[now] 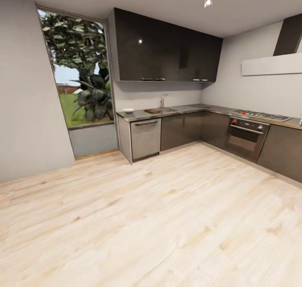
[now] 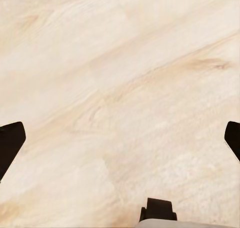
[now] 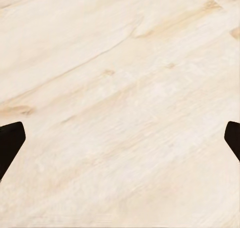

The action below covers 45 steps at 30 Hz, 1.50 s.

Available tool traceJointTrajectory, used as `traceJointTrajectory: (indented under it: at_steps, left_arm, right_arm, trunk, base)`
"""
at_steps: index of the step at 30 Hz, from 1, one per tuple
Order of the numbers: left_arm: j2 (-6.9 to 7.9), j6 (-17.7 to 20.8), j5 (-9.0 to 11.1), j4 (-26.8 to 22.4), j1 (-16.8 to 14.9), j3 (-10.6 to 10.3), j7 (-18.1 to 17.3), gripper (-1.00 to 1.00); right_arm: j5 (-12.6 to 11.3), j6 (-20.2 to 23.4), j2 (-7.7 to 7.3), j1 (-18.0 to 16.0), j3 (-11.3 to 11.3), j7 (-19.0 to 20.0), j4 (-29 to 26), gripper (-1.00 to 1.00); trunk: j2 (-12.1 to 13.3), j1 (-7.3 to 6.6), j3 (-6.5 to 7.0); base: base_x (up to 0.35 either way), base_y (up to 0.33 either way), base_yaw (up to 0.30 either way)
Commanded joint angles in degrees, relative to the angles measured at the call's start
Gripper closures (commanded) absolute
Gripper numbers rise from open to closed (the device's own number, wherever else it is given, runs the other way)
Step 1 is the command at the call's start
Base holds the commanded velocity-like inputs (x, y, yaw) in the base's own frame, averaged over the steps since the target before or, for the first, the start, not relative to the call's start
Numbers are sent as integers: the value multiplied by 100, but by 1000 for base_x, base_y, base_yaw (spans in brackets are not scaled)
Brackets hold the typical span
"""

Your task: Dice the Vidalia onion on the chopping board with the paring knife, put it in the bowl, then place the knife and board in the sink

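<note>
Across the floor [image 1: 147, 220] at twelve o'clock, the tabletop [image 1: 188, 109] is carrying the bowl [image 1: 128, 110] and perhaps the chopping board [image 1: 152, 110]; both fingers' tips are sitting spread wide over floor.

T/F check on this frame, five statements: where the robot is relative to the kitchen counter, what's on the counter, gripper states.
1. The robot stands far from the countertop, with open wooden floor between. True.
2. The bowl sits on the oven. False: it sits near the counter's left end; the oven is on the right run.
3. The chopping board lies between the bowl and the tap. True.
4. The left gripper is shut on a knife. False: its fingers are spread wide, with only floor between.
5. The right gripper is open over the floor. True.
</note>
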Motion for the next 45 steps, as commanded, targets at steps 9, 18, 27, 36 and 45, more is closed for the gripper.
traceJointTrajectory:
  at_steps: [9,18,27,36,45]
  left_arm:
    - [-1,-15,0,-2,-2,3,10,-100]
    - [-1,-15,-5,-2,-2,3,10,-100]
    - [-1,-15,-2,6,-2,3,10,-100]
    - [-1,-15,5,6,-2,3,10,-100]
    - [-1,-15,-6,6,-2,3,10,-100]
  right_arm:
    - [0,-12,-2,-1,3,-1,-2,-100]
    - [0,-12,0,-1,3,0,-2,-100]
    - [0,-12,0,-1,3,0,-2,-100]
    - [0,-12,0,-1,3,-4,-2,-100]
    - [0,-12,0,-1,3,-2,-2,-100]
  trunk:
    - [-2,3,-5]
    - [-2,3,-5]
    - [-2,3,-5]
    - [-2,3,-5]
    - [-2,3,-5]
  base:
    - [322,0,0]
    - [322,0,0]
    - [322,-82,0]
    - [322,-107,0]
    - [309,-129,0]
